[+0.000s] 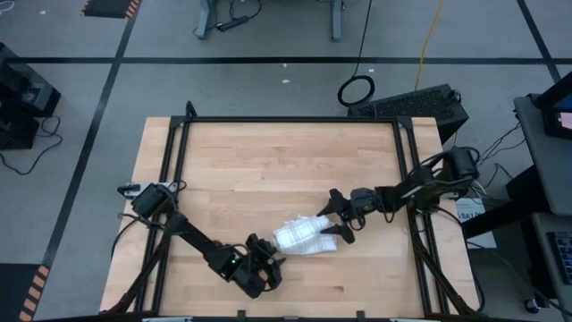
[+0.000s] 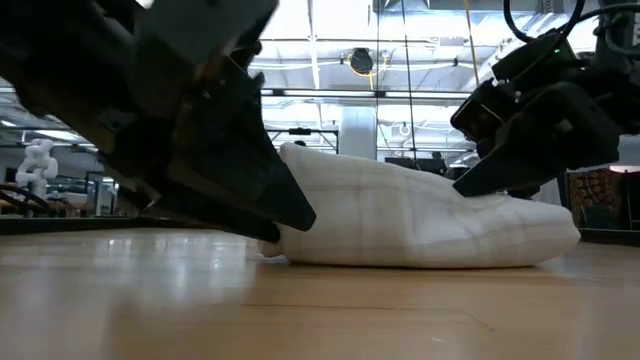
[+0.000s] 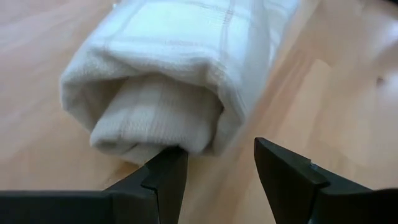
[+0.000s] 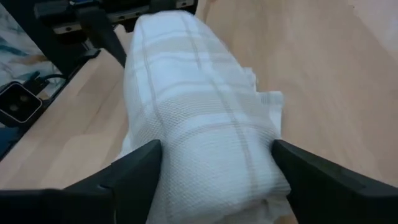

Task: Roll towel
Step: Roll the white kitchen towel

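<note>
The white towel with grey-tan plaid lines [image 1: 304, 237] lies rolled up on the wooden table, near its front middle. It rests on its long side [image 2: 420, 255]. My left gripper [image 1: 265, 261] is open at the roll's left end, whose spiral opening [image 3: 155, 118] faces it. My right gripper [image 1: 332, 229] is open at the roll's right end [image 4: 214, 162], with one finger on each side of the roll. My left gripper comes low and slanting down from the table's near left. One fingertip [image 3: 169, 158] stands against the lower edge of the roll's open end [image 3: 149, 146]; the other finger is clear of it. I cannot tell whether the fingertip presses. My right gripper straddles the roll's right end [image 4: 217, 186], coming slanting down from the table's right, fingers along the roll. The cloth fills the gap between the fingers [image 4: 140, 162]. I cannot tell whether both touch it. The roll lies on the table.
Black frame rails [image 1: 179, 170] run along the table's left, right and far sides. Bare wood [image 1: 286, 161] lies beyond the roll toward the far edge. A black case [image 1: 411, 103] and cables lie on the floor beyond the table.
</note>
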Action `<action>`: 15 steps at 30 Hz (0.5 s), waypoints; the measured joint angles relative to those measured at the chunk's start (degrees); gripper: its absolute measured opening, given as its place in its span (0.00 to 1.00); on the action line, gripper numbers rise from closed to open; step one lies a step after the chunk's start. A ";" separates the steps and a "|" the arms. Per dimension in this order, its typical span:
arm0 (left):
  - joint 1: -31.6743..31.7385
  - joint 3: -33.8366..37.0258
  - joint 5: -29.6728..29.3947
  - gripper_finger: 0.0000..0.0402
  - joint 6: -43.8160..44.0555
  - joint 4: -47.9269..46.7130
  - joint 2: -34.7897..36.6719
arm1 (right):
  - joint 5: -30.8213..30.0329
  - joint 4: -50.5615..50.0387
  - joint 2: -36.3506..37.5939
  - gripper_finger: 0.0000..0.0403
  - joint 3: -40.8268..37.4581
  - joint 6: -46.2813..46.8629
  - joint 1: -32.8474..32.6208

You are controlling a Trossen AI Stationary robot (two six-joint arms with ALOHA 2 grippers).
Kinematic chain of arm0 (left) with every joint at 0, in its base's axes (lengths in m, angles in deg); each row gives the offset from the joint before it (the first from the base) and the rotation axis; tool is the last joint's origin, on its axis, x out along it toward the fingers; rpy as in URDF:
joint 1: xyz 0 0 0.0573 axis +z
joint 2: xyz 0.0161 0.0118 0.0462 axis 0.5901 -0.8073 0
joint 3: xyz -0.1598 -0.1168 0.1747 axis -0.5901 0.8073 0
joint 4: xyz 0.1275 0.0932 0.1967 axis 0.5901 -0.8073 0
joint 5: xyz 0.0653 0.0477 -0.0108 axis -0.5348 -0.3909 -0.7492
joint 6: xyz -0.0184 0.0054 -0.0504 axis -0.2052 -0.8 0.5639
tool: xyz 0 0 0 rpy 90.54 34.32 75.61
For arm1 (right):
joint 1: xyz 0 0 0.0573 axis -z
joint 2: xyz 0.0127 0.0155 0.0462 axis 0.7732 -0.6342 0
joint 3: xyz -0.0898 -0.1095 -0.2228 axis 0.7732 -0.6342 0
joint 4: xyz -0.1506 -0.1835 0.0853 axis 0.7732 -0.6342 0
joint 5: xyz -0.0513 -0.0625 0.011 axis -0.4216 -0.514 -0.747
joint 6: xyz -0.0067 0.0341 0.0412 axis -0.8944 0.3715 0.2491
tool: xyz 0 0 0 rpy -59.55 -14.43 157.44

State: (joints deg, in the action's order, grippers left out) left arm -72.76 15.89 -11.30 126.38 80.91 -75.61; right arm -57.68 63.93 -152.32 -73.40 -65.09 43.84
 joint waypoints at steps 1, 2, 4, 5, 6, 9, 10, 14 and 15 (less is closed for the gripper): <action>0.36 0.00 0.18 0.48 -0.62 -0.16 0.00 | -0.21 0.88 -0.86 0.74 0.02 0.44 -0.32; 0.80 0.00 0.48 0.48 -1.29 -0.38 0.00 | -0.29 1.68 -1.63 0.73 0.02 0.86 -0.61; 1.56 0.00 0.68 0.48 -1.59 -1.51 0.00 | -0.62 3.38 -2.72 0.68 0.05 1.57 -1.25; 1.93 0.00 0.67 0.48 -1.61 -2.37 0.00 | -1.21 3.61 -3.04 0.65 0.21 1.77 -1.72; 2.29 0.00 0.67 0.48 -1.60 -3.30 0.00 | -1.98 3.55 -3.18 0.61 0.37 1.95 -2.22; 2.90 0.00 0.51 0.48 -1.73 -5.16 0.00 | -4.60 3.56 -3.20 0.43 0.74 1.95 -3.66; 2.97 0.00 0.47 0.48 -2.26 -5.43 0.10 | -5.58 3.58 -3.20 0.36 0.79 1.97 -3.98; 2.93 -0.02 0.47 0.48 -4.76 -5.73 0.61 | -9.00 3.81 -3.20 0.08 0.81 2.16 -4.89; 2.92 -0.02 0.49 0.48 -5.44 -6.09 0.76 | -9.09 3.87 -3.20 0.05 0.83 1.95 -5.03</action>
State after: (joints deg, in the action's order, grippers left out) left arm -69.84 15.87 -10.81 120.95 74.81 -74.85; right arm -66.77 67.80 -155.52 -72.57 -63.15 38.81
